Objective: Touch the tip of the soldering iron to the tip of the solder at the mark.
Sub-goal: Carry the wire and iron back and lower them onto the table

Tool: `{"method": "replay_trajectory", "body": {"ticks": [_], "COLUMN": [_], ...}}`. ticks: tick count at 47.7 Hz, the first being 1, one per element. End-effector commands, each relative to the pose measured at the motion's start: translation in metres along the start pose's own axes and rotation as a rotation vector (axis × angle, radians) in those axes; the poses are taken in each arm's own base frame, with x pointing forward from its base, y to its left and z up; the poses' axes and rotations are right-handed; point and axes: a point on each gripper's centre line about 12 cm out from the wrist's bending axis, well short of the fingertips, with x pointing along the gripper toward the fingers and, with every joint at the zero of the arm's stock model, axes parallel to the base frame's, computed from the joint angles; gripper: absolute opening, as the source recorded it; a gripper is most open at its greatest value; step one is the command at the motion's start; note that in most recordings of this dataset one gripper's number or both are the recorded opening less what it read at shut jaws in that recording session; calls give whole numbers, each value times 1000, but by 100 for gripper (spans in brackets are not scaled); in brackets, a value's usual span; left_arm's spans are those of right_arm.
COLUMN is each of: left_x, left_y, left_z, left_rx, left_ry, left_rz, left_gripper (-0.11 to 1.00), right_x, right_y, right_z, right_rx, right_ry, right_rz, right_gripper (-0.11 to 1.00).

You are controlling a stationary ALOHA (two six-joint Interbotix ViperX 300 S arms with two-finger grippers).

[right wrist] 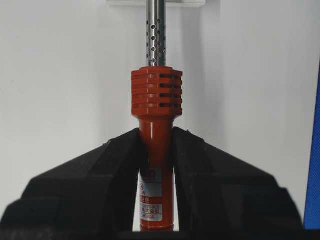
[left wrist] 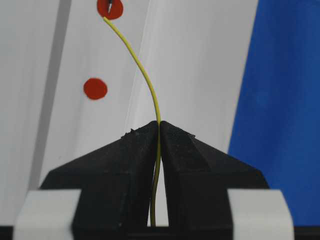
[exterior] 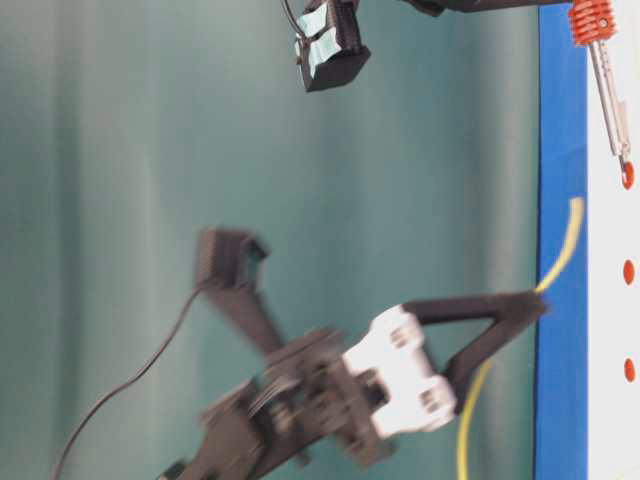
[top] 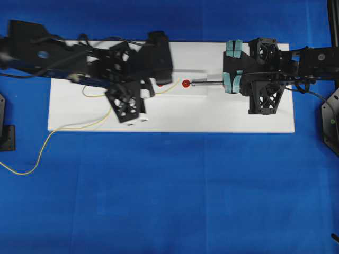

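Both grippers grip: left gripper [left wrist: 159,131] pinches the solder [left wrist: 145,75], right gripper [right wrist: 156,137] clamps the soldering iron [right wrist: 156,100]; the iron's tip is at the red mark [left wrist: 110,7], the solder's still short of it.

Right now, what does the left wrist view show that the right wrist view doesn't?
Only the left wrist view shows the yellow solder pinched in the left hand, its tip beside the far red dot, with a nearer red dot. Only the right wrist view shows the soldering iron gripped in the right hand. Both show the white board.

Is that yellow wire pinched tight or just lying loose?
Pinched: the left gripper is shut on the solder, its fingers meeting around it.
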Motion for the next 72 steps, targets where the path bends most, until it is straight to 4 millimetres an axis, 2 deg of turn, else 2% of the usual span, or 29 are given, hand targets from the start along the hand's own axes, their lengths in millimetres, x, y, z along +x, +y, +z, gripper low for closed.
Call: {"method": "replay_trajectory", "body": {"ticks": [1, 8, 15, 26, 36, 41, 49, 54, 58, 67, 72], "left_x": [-28, -37, -41, -51, -58, -60, -64, -70, -77, -94, -100], "left_y": [-1, 0, 0, 1, 2, 2, -1, -12, -28, -80, -106], "left_z": [8, -6, -12, -16, -21, -25, -29, -32, -36, -51, -63], "left_rx": [1, -7, -4, -5, -8, -8, -34, -52, -62, -58, -46], "left_ry": [-72, -73, -88, -140, -172, -191, -211, -230, -244, -280, -277], "left_rz": [-7, -7, -9, -14, -18, -20, -32, -65, -109, -266, -348], "left_gripper": [2, 2, 2, 2, 2, 2, 2, 2, 2, 2, 2], "right_x": [-5, -6, -10, -53, -90, -101, -103, -107, -115, -129, -124], "right_y": [-1, -1, -1, -5, -5, -5, 1, 17, 42, 96, 120], "right_z": [11, 12, 15, 16, -5, -11, -11, -7, -3, -2, -6], "right_rx": [0, -1, 0, 6, 37, 78, 126, 132, 95, -9, -45], "right_ry": [-38, -49, -64, -202, -340, -400, -417, -444, -477, -520, -486], "right_rz": [-2, -2, -4, -19, -23, -15, 16, 79, 165, 340, 404], "right_gripper": [6, 6, 6, 6, 6, 6, 6, 6, 6, 6, 6]}}
